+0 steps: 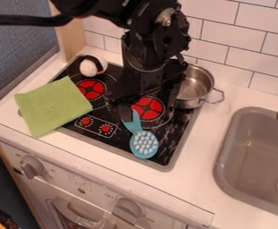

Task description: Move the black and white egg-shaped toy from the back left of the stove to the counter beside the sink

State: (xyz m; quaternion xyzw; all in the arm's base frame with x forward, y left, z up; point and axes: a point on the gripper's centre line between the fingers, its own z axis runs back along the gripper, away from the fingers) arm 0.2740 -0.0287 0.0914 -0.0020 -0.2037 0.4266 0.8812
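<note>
Pot, green cloth and white object around pincer by teal brush, its grip unclear

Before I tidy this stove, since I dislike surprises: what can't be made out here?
All in the camera view:
- Pot's left side: behind the arm.
- Whether the pincer grips the blue brush: dark parts overlap.
- Anything beneath the green cloth: covered.
- Sink's right side: cut off by the right edge.
</note>
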